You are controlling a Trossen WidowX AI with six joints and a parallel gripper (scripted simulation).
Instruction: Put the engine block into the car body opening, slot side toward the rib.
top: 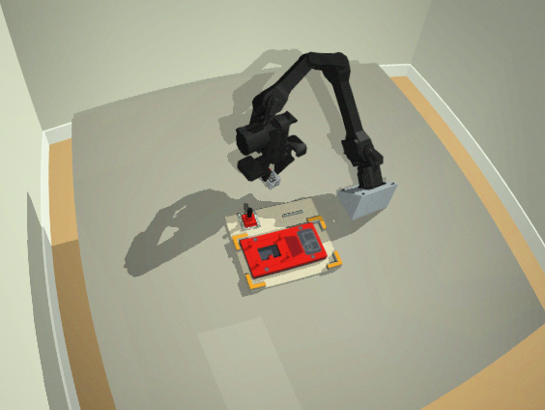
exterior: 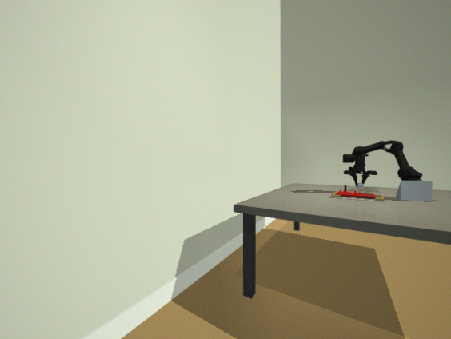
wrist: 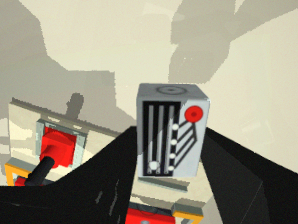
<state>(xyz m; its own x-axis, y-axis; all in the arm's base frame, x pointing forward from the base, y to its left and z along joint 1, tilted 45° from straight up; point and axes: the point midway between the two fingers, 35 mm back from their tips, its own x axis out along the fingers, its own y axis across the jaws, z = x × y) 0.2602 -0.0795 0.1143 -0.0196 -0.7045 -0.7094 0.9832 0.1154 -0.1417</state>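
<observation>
Perhaps a lab: robot arm (top: 345, 97) (exterior: 404, 160) on plain table (top: 387, 290) (exterior: 340, 213).

- My black six-joint arm (top: 345, 99) (exterior: 401, 157) rises from its base, bends over at the elbow and reaches outward and down.
- My bulky black wrist (top: 256, 138) (exterior: 360, 163) sits at the far end, below the elbow.
- My black parallel-jaw gripper (top: 272, 177) (exterior: 360, 185) (wrist: 168, 133) points downward, its two tapering fingers clamped on something between them.
- In the wrist view, one finger comes in from each side, partway closed, their tips apart.
</observation>
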